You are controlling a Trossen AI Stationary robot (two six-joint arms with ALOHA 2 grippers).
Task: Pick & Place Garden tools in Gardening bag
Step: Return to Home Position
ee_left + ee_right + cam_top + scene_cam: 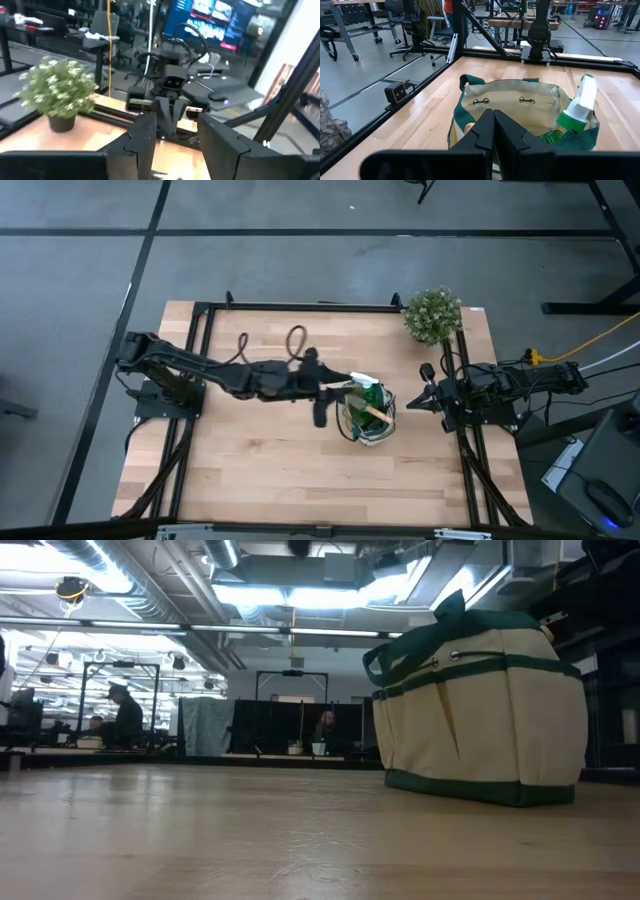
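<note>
The gardening bag [480, 730] stands mid-desk [260, 470] with the spray bottle [580, 107] and trowel [373, 412] poking out (shears hidden, likely inside), so seemingly only homing remains: left hand [176, 131] parted beside the bag, right hand [493, 112] pressed together nearby.

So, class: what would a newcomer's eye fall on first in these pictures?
The beige and green gardening bag sits right of the table's middle, a green spray bottle and a wooden trowel handle poking out. The left gripper hangs open beside it, the right gripper shut opposite; a bushy potted plant stands at the corner nearest the right gripper.
</note>
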